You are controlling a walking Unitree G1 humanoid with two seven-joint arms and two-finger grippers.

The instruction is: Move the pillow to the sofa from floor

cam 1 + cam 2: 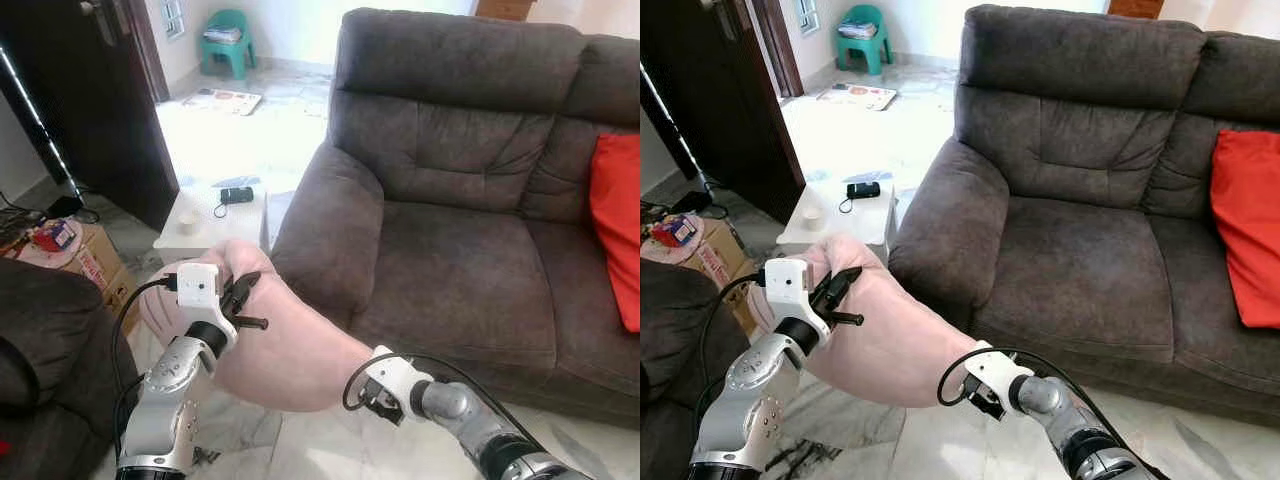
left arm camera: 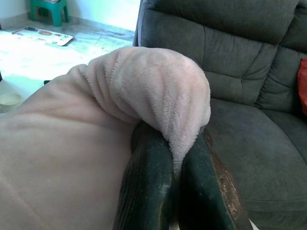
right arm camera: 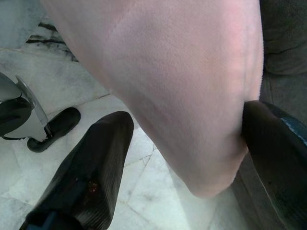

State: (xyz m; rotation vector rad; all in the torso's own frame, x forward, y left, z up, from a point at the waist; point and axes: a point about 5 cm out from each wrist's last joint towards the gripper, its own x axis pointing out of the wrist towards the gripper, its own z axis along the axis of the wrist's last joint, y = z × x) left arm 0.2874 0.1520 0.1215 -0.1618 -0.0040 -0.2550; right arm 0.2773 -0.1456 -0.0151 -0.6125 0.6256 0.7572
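Observation:
A soft pale-pink pillow (image 1: 290, 350) hangs above the marble floor, just in front of the grey sofa's (image 1: 460, 250) left armrest. My left gripper (image 1: 245, 300) is shut on the pillow's upper left corner; in the left wrist view the plush fabric bulges out over the two closed fingers (image 2: 148, 191). My right gripper (image 1: 375, 400) is at the pillow's lower right end. Its fingers stand wide apart around that corner (image 3: 201, 143), one finger (image 3: 273, 158) touching the fabric and the other finger (image 3: 91, 163) clear of it.
A red cushion (image 1: 615, 220) leans at the sofa's right end. A low white table (image 1: 215, 215) with a phone stands left of the armrest. A cardboard box (image 1: 90, 260), a dark chair (image 1: 40, 330) and a dark door (image 1: 90, 100) are on the left.

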